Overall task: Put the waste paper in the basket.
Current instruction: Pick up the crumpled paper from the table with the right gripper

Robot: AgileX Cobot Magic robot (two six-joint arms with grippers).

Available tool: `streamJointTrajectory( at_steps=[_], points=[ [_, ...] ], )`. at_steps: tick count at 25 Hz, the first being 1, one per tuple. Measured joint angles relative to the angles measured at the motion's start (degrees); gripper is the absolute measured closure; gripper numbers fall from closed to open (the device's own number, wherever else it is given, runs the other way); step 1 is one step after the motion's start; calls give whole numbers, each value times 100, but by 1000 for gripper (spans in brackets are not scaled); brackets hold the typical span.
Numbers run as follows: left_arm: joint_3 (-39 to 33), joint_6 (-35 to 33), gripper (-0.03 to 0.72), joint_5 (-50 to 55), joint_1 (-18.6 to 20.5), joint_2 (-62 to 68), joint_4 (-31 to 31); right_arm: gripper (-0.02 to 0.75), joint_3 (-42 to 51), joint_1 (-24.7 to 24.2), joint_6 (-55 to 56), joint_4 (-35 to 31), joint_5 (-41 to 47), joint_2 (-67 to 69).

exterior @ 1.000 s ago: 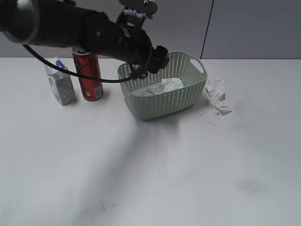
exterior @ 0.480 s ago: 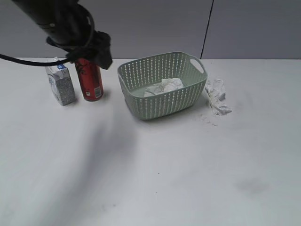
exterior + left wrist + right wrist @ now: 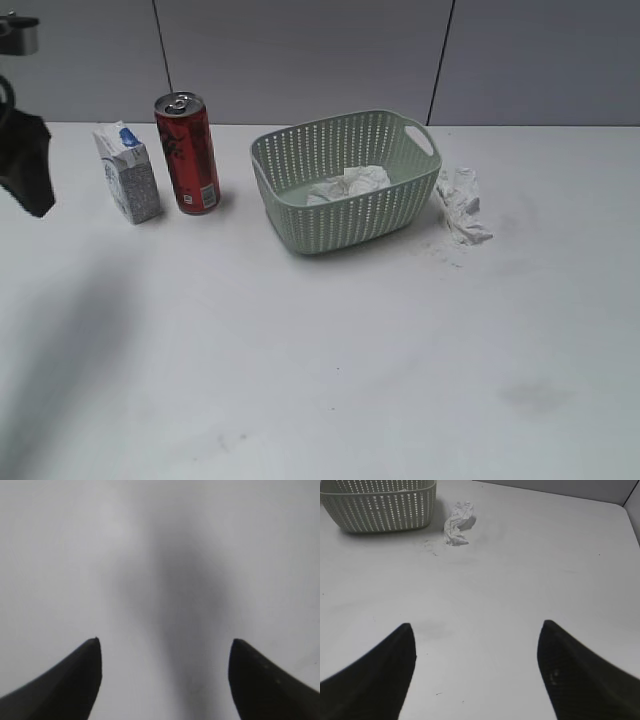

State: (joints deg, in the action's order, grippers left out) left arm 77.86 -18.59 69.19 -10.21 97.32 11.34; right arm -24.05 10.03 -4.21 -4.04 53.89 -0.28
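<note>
The sage-green basket [image 3: 345, 180] stands at the table's middle back with crumpled waste paper [image 3: 350, 184] inside it. One more crumpled waste paper piece [image 3: 460, 205] lies on the table just right of the basket; it also shows in the right wrist view [image 3: 457, 522], beside the basket [image 3: 380, 505]. My left gripper [image 3: 162, 647] is open and empty over bare table; its arm [image 3: 25, 165] is at the far left edge of the exterior view. My right gripper [image 3: 475, 630] is open and empty, well short of the loose paper, and is out of the exterior view.
A red drink can [image 3: 187, 153] and a small white-grey carton [image 3: 127, 172] stand left of the basket. The white table [image 3: 330, 360] runs to a grey back wall.
My left arm has pulled back from over the basket, past the can, to the far left edge. The papers and basket have not moved.
</note>
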Motion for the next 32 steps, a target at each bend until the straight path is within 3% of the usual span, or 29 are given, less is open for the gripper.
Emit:
streamJointTrajectory(
  at_steps=[6, 15, 21, 32],
  points=[
    [-1262, 0, 98, 20, 601, -854, 0, 164, 0, 0, 0, 0, 0, 0],
    [-3745, 0, 104, -876, 635, -3501, 52, 165, 0, 0, 10, 23, 0, 0],
    [-4609, 0, 105, -1014, 635, -5319, 42, 166, -46, 0, 26, 27, -81, -1],
    [-4832, 110, 108, -865, 635, -7799, 32, 166, -132, 0, 260, 40, -3137, 1484]
  ],
)
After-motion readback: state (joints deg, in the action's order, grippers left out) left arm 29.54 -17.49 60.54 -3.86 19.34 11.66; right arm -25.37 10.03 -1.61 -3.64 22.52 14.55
